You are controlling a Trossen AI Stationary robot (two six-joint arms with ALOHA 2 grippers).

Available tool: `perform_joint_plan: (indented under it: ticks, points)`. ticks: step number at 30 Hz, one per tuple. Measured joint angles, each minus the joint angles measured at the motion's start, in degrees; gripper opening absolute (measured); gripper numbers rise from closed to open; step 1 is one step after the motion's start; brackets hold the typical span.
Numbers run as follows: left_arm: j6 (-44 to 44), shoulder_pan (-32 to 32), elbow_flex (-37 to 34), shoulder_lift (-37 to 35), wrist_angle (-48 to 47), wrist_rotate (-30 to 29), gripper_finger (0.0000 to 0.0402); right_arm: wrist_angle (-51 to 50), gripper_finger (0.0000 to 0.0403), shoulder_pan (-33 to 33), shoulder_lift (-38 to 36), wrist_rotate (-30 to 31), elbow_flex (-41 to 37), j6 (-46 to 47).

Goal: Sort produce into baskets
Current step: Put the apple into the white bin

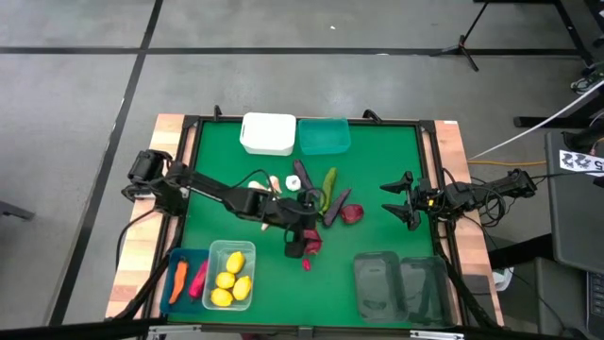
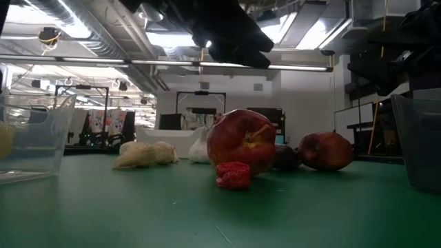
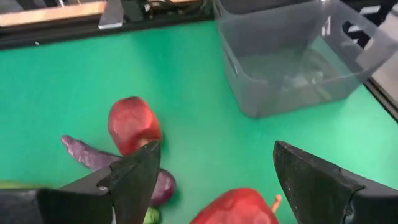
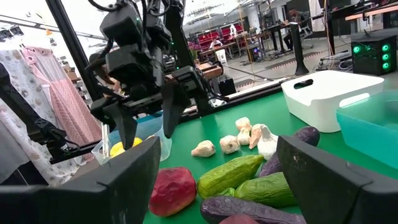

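Centre frame, the left gripper (image 3: 214, 180), jaws spread, hovers over a glossy red toy apple (image 3: 239, 208); next it must descend and pinch. The right gripper (image 4: 217, 180) waits, jaws spread.

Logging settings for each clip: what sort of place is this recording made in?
Likely a robotics lab or workshop: a green-topped table on bare concrete floor, exposed ceiling ducts, and workbenches behind.

The left gripper (image 1: 300, 244) hides part of the apple (image 3: 237, 208) under it, which the frame edge also cuts. Beside that apple, the small red piece (image 2: 233, 175) is unidentifiable.
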Motion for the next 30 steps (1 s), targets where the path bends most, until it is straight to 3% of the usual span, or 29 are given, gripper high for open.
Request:
perform_joint_plan:
  ticks: [5,15,22,30]
  points:
    - [-3.14,-0.3,0.44,0.0,-3.03,0.0,0.0307,0.0,0.0321,0.0,0.0,-0.01,0.01,-0.03]
    - [-1.11,-1.73,0.44,0.33,-5.63,0.95,0.0307,0.0,0.0321,0.0,0.0,-0.01,0.01,-1.49]
    - [-4.08,-1.49,0.49,5.64,-2.5,5.9,0.0306,0.0,0.0321,-0.01,0.0,-0.01,0.0,-1.45]
    - [-2.18,-1.44,0.57,9.94,-2.87,6.29,0.0306,-0.01,0.0321,0.0,0.01,-0.02,-0.01,-1.38]
